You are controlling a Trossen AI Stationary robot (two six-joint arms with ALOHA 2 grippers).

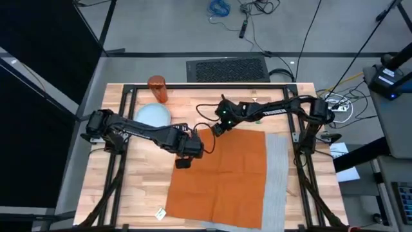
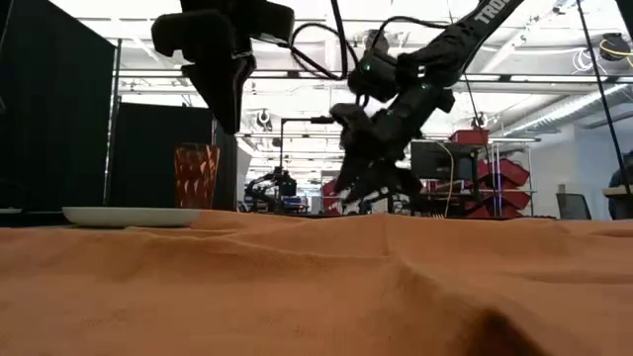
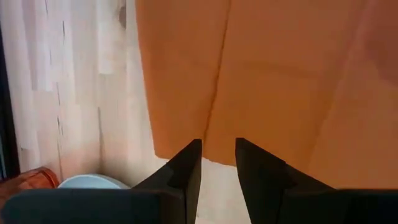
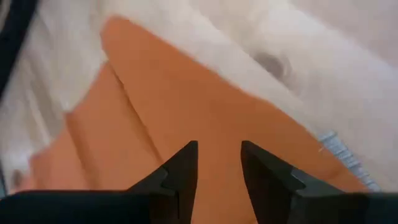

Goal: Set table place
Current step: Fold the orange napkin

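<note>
High view: the orange napkin (image 1: 219, 177) lies spread over most of the grey placemat (image 1: 278, 174) on the bench (image 1: 138, 187), hiding all but a strip of the mat along one side. The left gripper (image 1: 183, 162) hangs at the napkin's edge; the right gripper (image 1: 214, 131) hangs at the napkin's far corner. The pale-blue plate (image 1: 154, 115) is partly covered by the left arm, with the orange tumbler (image 1: 158, 89) just beyond it. Low view: napkin folds fill the foreground, and the plate (image 2: 132, 216) shows only as a thin rim. Left wrist view: the fingers (image 3: 186, 171) stand slightly apart, grasping nothing, above the napkin's edge. Right wrist view: the fingers (image 4: 183, 168) are released, empty, over the napkin; the picture is blurred.
</note>
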